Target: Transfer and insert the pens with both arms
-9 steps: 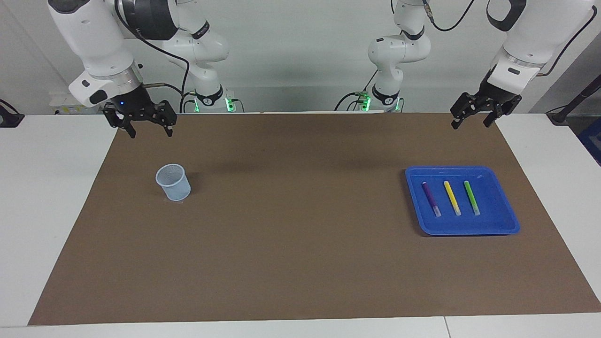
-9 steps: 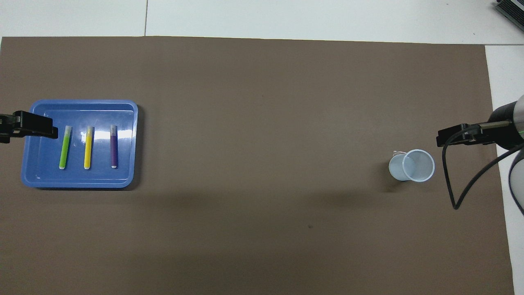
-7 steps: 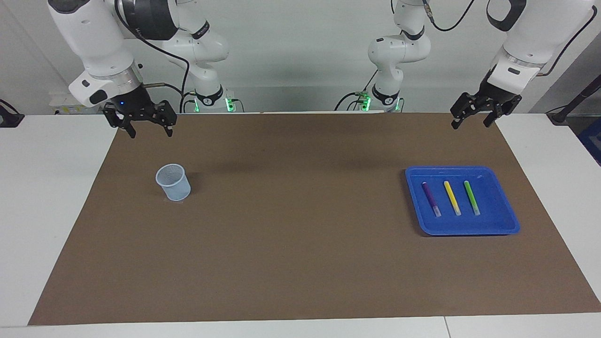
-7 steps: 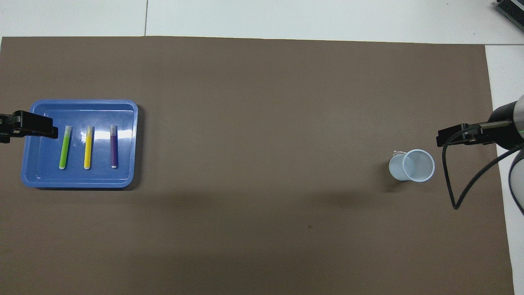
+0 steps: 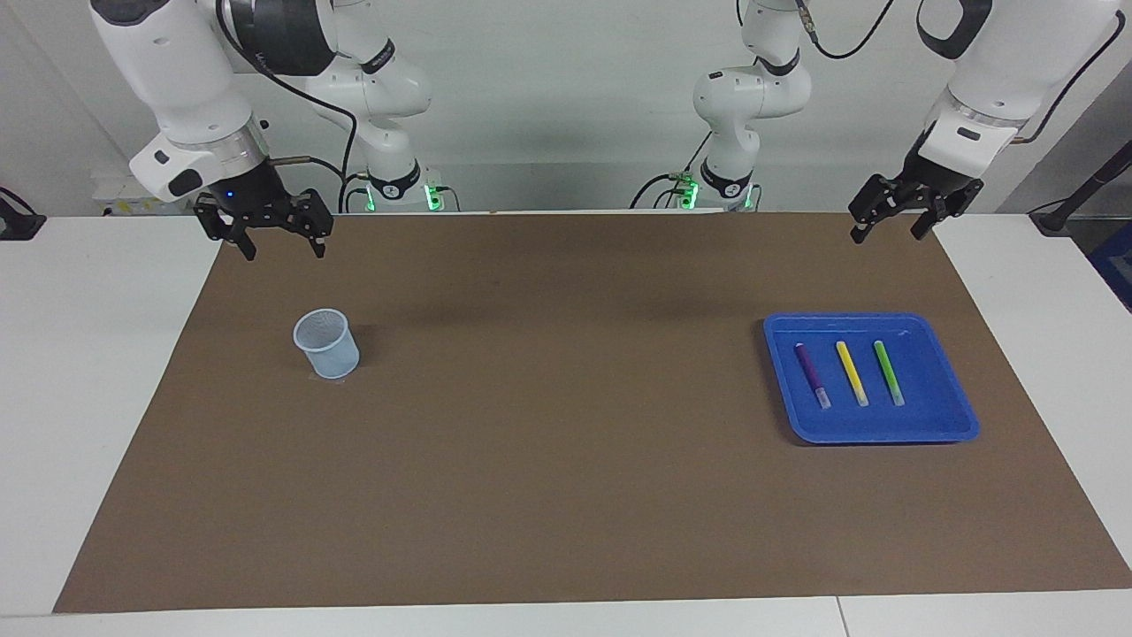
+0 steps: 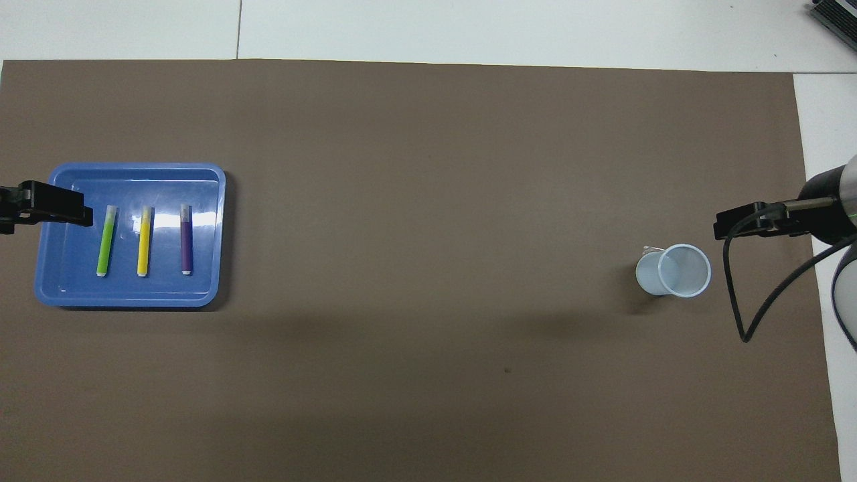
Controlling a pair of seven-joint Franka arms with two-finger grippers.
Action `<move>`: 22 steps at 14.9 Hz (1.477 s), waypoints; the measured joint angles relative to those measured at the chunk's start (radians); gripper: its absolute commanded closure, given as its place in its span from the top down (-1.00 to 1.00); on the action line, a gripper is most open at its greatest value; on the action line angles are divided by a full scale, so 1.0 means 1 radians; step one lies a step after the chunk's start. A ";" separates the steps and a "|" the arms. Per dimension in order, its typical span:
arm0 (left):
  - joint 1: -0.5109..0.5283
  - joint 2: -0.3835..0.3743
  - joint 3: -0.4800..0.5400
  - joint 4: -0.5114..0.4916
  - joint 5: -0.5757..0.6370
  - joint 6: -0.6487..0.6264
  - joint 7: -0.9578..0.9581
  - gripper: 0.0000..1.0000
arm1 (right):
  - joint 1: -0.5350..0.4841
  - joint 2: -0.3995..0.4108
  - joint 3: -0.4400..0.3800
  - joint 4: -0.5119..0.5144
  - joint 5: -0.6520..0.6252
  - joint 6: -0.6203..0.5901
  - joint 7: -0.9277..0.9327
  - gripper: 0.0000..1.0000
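Observation:
Three pens lie side by side in a blue tray [image 5: 955,416] [image 6: 47,288] toward the left arm's end of the table: a purple pen [image 5: 811,374] [image 6: 186,239], a yellow pen [image 5: 852,372] [image 6: 144,240] and a green pen [image 5: 888,372] [image 6: 106,240]. Each has a pale cap end. My left gripper [image 5: 887,228] [image 6: 40,209] hangs open in the air over the mat's edge by the tray, holding nothing. My right gripper [image 5: 281,249] hangs open over the mat's corner at the right arm's end, also empty. A pale blue cup [image 5: 326,343] [image 6: 675,270] stands upright on the mat below it.
A brown mat [image 5: 566,460] [image 6: 428,167] covers most of the white table. Two smaller white arms with green-lit bases [image 5: 398,190] [image 5: 725,190] stand at the robots' edge of the table. A black cable [image 6: 756,314] loops down from the right wrist.
The left gripper has drifted very slightly; the right arm, pens, tray and cup stay as they were.

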 measured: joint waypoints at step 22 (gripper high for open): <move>0.029 -0.012 0.008 -0.046 0.000 0.020 0.003 1.00 | 0.000 0.000 0.000 0.000 0.000 0.000 0.000 1.00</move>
